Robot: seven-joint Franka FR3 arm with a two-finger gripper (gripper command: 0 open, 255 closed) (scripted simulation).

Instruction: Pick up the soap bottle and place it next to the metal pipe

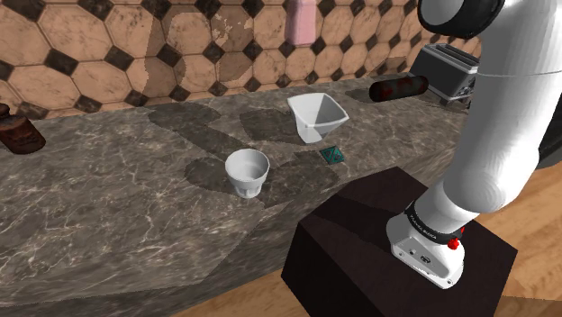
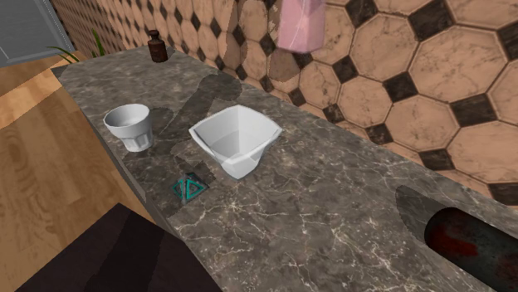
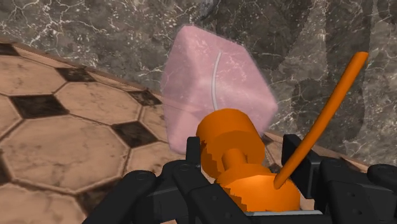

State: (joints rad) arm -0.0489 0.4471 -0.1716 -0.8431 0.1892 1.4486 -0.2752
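The soap bottle (image 3: 213, 86) is translucent pink with an orange pump top and a long orange spout. My gripper (image 3: 245, 175) is shut on its orange neck, with the black fingers (image 3: 192, 154) on either side. The bottle hangs high above the counter in front of the tiled wall, seen in the shoulder view (image 1: 306, 22) and the second exterior view (image 2: 300, 23). The metal pipe (image 1: 399, 87) is a dark cylinder with red patches. It lies on the counter by the wall, at the second exterior view's lower right (image 2: 469, 240).
On the marble counter (image 1: 135, 207) stand a white square bowl (image 1: 317, 117), a white cup (image 1: 247, 171) and a small teal item (image 1: 333, 155). A brown bottle (image 1: 18, 133) sits far left. A toaster (image 1: 446, 70) stands beside the pipe. The dark stand (image 1: 378, 252) is at lower right.
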